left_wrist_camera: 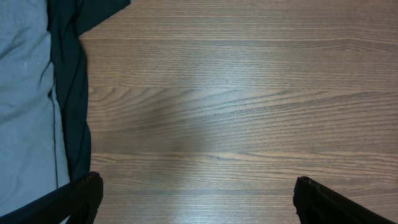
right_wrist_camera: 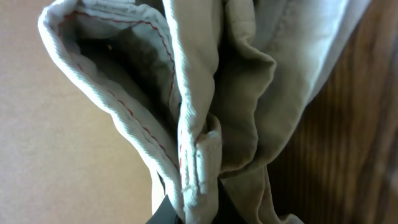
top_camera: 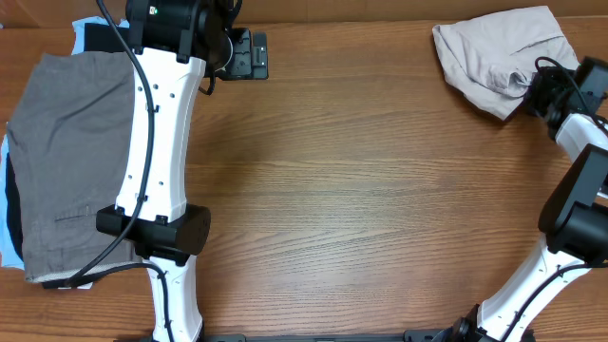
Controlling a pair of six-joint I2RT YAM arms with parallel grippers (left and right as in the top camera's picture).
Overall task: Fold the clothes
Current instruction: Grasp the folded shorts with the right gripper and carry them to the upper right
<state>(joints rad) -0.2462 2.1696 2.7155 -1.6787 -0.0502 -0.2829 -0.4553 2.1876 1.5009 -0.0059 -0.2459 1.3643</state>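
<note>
**Bench** (top_camera: pixel 361 190): brown wood-grain top, smooth, faint sheen.

**Beige shorts** (top_camera: pixel 499 52): light khaki woven cotton, loosely folded in an angular shape at the far right corner. The right wrist view shows thick folded hems standing in soft ridges, a turned edge open like a pocket mouth, and a line of red stitching along the inner seam.

**Right gripper** (top_camera: pixel 530 84): black, clamped on the near edge of the beige shorts; a bunched seam is pinched between its fingers.

**Grey shorts** (top_camera: pixel 71 161): flat, smooth oblong at the left edge, topmost of a stack.

**Black piece** (left_wrist_camera: pixel 69 93): thin, matte, limp strip showing beside the stack.

**Light-blue piece** (left_wrist_camera: pixel 25 106): soft, faintly wrinkled, next to the black piece.

**Left gripper** (left_wrist_camera: pixel 198 184): fingers spread wide apart, holding nothing, above bare bench at the far side, just right of the stack.
</note>
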